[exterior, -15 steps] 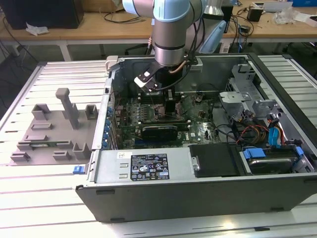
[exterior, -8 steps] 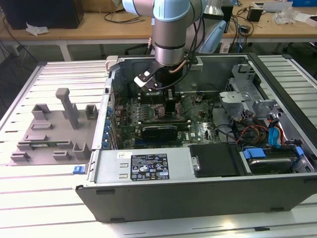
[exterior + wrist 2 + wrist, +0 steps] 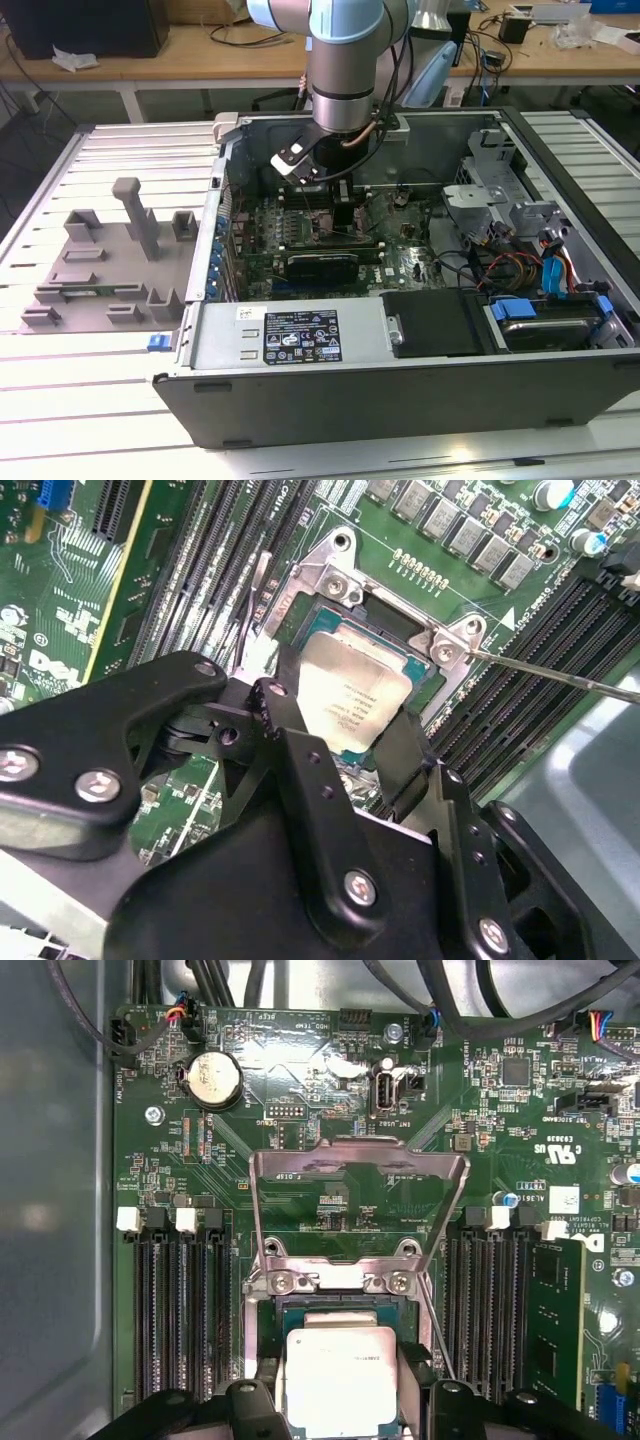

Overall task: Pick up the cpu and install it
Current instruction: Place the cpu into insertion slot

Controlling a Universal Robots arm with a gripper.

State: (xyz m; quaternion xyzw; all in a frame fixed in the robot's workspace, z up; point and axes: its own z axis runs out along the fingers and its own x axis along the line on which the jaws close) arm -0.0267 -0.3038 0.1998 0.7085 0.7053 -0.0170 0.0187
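Inside the computer case [image 3: 300, 400], exterior view: gripper [image 3: 338, 222] sits low over the motherboard [image 3: 400, 265]. Second wrist view: fingers [image 3: 400, 755] are clamped on opposite edges of the cpu [image 3: 352, 698], directly over the socket [image 3: 335, 585]; touching or just above, can't tell. First wrist view: load plate [image 3: 300, 1165] stands open beyond the socket. Step looks like seating; needs square alignment with the socket before release.
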